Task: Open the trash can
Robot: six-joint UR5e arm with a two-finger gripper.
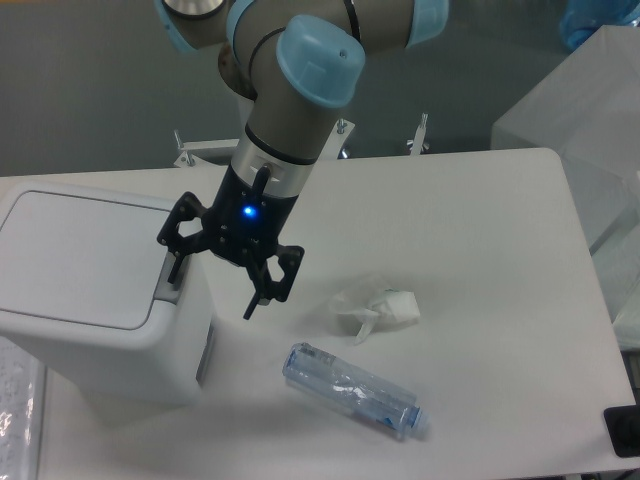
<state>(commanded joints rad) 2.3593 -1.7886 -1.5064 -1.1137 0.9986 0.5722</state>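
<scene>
The trash can is a large white boxy bin at the left of the table, its flat lid down. A grey push-button tab sits on its right edge. My gripper hangs open over that right edge. One finger is right above the tab; I cannot tell whether it touches. The other finger hangs off the bin's side, over the table. Nothing is held between them.
A crumpled white wrapper lies right of the gripper. A clear plastic bottle lies on its side near the table's front. Frosted boxes stand at the right. A black object sits at the lower right corner.
</scene>
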